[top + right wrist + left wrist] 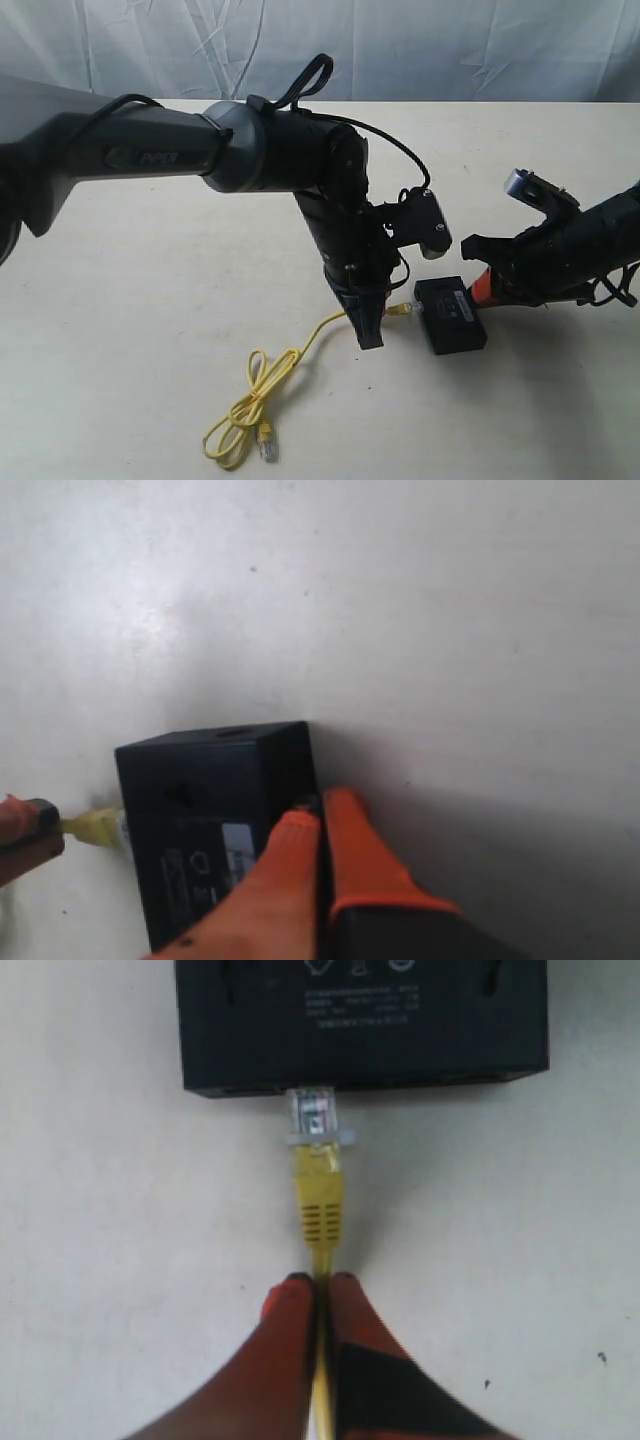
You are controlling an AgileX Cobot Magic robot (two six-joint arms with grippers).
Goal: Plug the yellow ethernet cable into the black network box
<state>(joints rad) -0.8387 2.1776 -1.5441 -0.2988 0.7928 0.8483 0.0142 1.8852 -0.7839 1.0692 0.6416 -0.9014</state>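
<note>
The loose coil of the yellow ethernet cable (318, 1195) lay on the desk (150, 330) well behind the left pincer (318, 1282). That pincer was closed on the thin cord just behind the yellow boot, not on the plug body. Directly ahead of its tips, the clear plug (313, 1118) met the side face of the black network box (360, 1050), with most of the plug's length exposed; it was judged not fully seated. On the box's far side, the right pincer (318, 805) was shut and empty, its tips touching the box's edge, apparently as a brace. Risks noted: with the grip on bare cord, a forward push could buckle the cable or let it slide between the fingers. A slightly skewed plug could jam at the port mouth. If the right pincer's narrow contact slipped off the edge, the box could skid or twist away on the desk.
</note>
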